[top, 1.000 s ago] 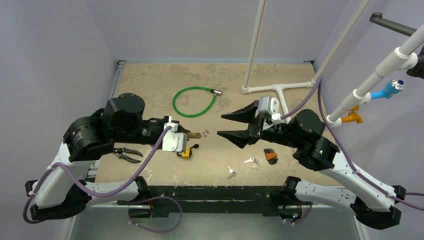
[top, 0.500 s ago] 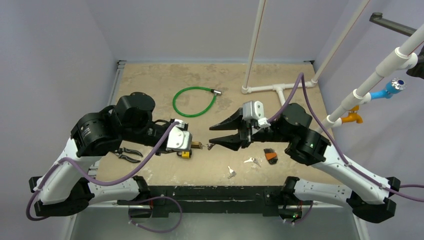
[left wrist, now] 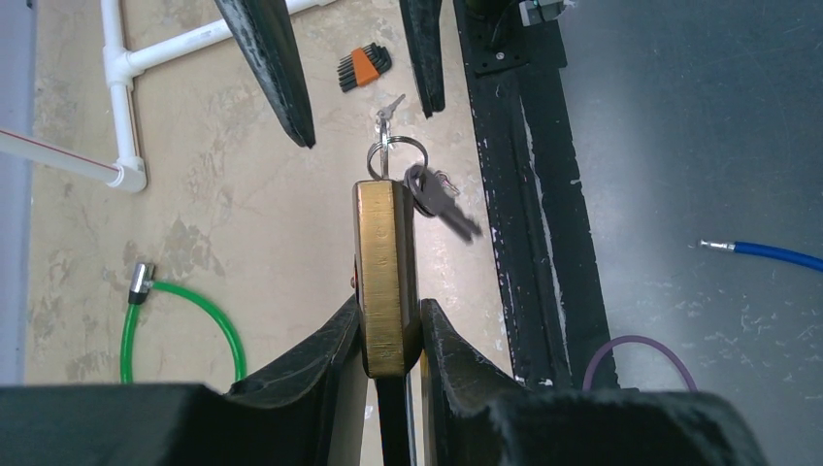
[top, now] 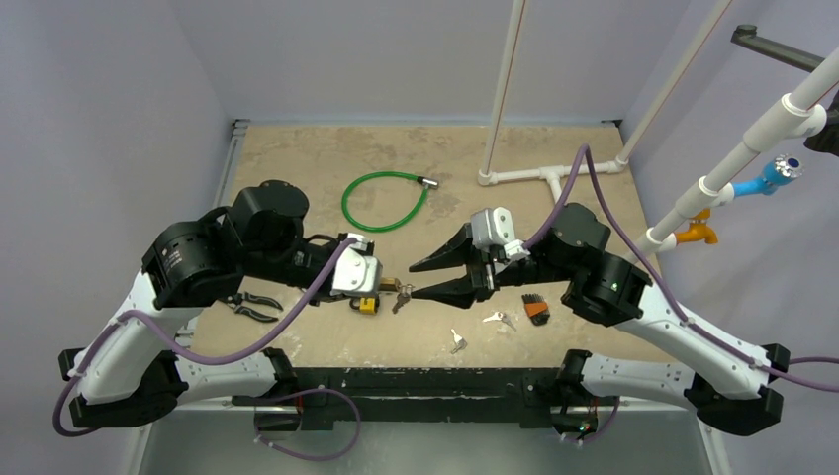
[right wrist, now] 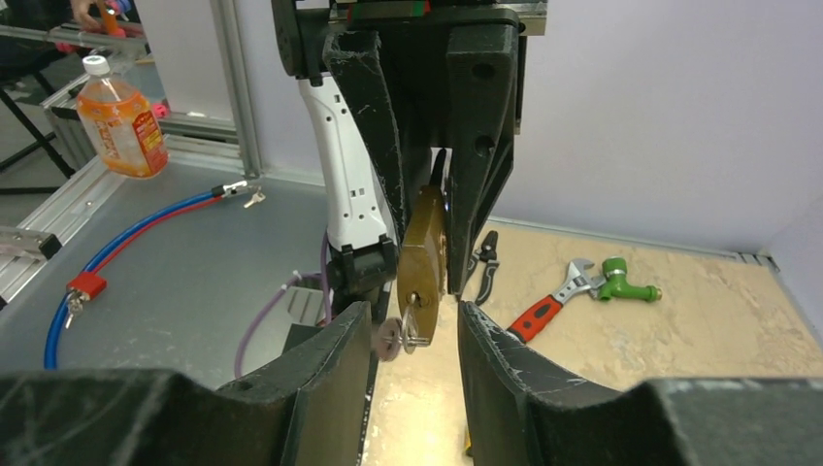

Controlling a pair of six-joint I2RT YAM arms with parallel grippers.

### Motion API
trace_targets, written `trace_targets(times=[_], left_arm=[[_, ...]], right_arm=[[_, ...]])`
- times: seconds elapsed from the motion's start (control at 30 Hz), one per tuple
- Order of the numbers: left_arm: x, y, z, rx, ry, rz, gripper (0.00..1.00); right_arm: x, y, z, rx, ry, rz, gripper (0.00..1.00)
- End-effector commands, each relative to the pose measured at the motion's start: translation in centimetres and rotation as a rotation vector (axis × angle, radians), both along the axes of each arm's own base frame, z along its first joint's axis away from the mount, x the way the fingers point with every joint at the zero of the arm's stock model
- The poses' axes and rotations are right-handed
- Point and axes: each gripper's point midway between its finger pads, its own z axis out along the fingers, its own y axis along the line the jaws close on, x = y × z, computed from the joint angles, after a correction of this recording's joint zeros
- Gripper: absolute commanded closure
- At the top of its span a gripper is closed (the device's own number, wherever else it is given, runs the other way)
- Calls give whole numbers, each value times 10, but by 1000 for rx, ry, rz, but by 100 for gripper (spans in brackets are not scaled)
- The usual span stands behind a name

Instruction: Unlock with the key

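Our left gripper [left wrist: 388, 325] pinches the padlock [left wrist: 385, 262]; at its three o'clock our right gripper [top: 416, 281], partly open, flanks the keys [left wrist: 427, 194].

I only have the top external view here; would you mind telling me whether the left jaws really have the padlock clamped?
Observer: Yes, the left wrist view shows the brass padlock clamped edge-on between the left jaws.
Operator: Thank you; is a key in it?
Observer: The right wrist view shows a key sticking out of its keyhole.
Operator: Are the right jaws on that key?
Observer: No, that view shows them open, either side of it, not touching.
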Motion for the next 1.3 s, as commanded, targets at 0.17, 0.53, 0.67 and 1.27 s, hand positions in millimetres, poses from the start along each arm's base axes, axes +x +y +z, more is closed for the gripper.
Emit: trace_targets(times=[0.17,0.53,0.67,1.27], left_arm=[[4,-8,39,-131,-79,-5,100],[4,-6,43,-139,-92,-7,100],[5,-5,48,-155,-111,-3,100],[4,-2,55,-171,-138,-4,100]], right_arm=[[-5,8,11,4,-8,9,70],[14,12,6,-34,29,-96,100],[21,13,-7,-86,42,-134,100],[23,12,-11,-115,66,-150,92]])
